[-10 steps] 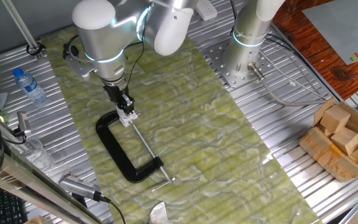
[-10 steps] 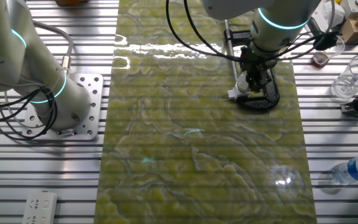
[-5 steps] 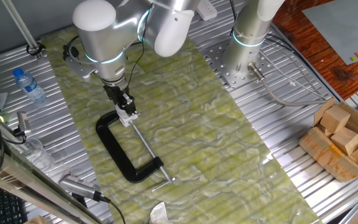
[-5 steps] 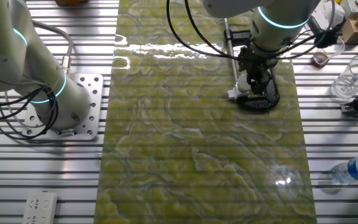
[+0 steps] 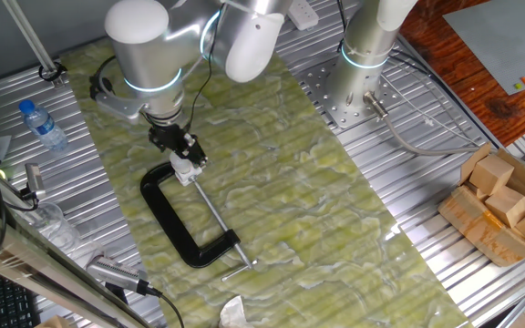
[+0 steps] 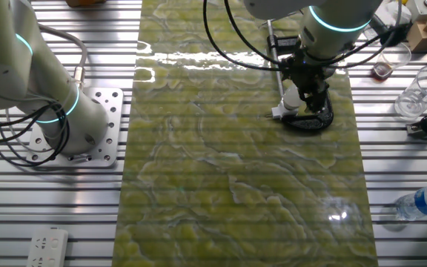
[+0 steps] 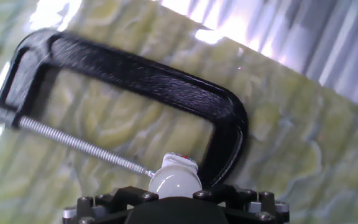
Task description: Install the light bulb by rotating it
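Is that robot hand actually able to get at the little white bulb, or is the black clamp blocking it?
Probably yes: the gripper is already right at the light bulb, which sits between its fingers in the hand view. The black C-clamp lies beside and beyond the bulb, not across the approach.

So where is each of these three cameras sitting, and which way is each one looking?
One fixed view: high up at one side of the table, looking down on the green mat; shows the arm, gripper and black C-clamp.
The other fixed view: high on the opposite side, looking down; same arm, gripper, clamp.
Hand view: on the hand, looking along the fingers at the light bulb; the hand's black base and open fingers show.
Shared: all three show the clamp and mat.
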Tool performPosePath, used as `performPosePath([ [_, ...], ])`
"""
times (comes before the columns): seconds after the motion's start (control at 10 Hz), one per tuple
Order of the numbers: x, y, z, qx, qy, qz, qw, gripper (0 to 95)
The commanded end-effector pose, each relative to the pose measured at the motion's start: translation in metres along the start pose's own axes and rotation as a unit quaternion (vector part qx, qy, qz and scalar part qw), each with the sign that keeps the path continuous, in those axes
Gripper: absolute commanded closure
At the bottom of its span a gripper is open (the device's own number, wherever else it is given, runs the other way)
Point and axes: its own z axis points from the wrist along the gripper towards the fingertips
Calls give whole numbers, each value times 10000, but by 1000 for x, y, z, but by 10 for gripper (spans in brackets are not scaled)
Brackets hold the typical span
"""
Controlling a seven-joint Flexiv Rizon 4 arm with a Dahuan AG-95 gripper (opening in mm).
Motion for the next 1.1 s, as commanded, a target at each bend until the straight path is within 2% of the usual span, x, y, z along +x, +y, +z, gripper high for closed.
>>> performPosePath([
  [0.1,-1,0,-2,55,-117,-3813,9244,190],
  [0.4,-1,0,-2,-39,-188,-4273,9039,190],
  [0.6,-1,0,-2,-33,-193,-4653,8849,190],
  [1.0,-1,0,-2,-14,-155,-4916,8707,190],
  [1.1,-1,0,-2,-10,-152,-5009,8654,190],
])
